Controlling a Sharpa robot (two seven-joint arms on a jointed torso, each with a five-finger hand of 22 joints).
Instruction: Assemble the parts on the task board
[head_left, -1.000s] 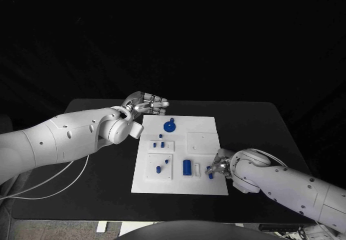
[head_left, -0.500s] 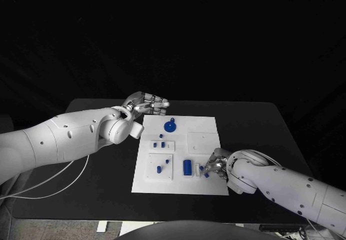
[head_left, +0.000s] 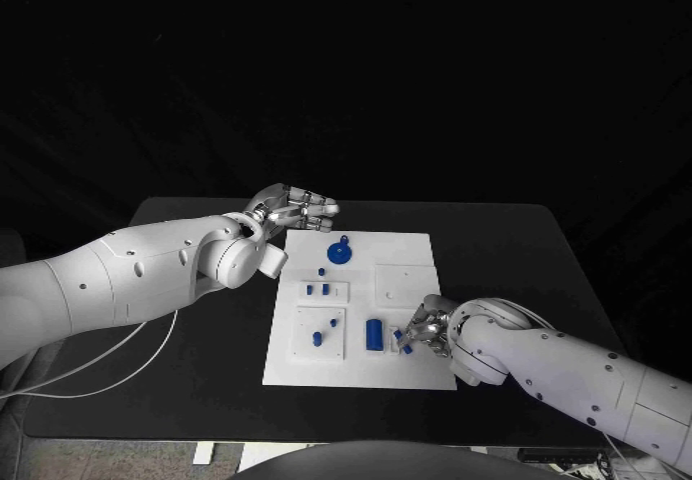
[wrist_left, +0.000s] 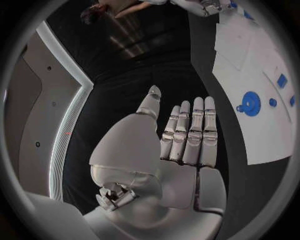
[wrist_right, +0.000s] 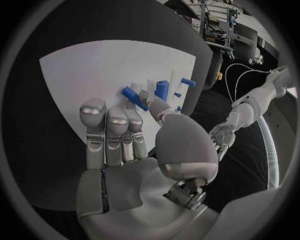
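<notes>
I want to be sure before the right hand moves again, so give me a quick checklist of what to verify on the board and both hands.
1. Right hand holds a blue part: ok, pinched at the fingertips.
2. Held part over the task board: ok, near its right near corner.
3. Blue cylinder beside it left lying on its side: ok.
4. Target socket for the held part visible: cannot tell.
5. Left hand away from the parts: ok, at the board's far left corner, holding nothing.
6. Round blue part undisturbed: ok.
</notes>
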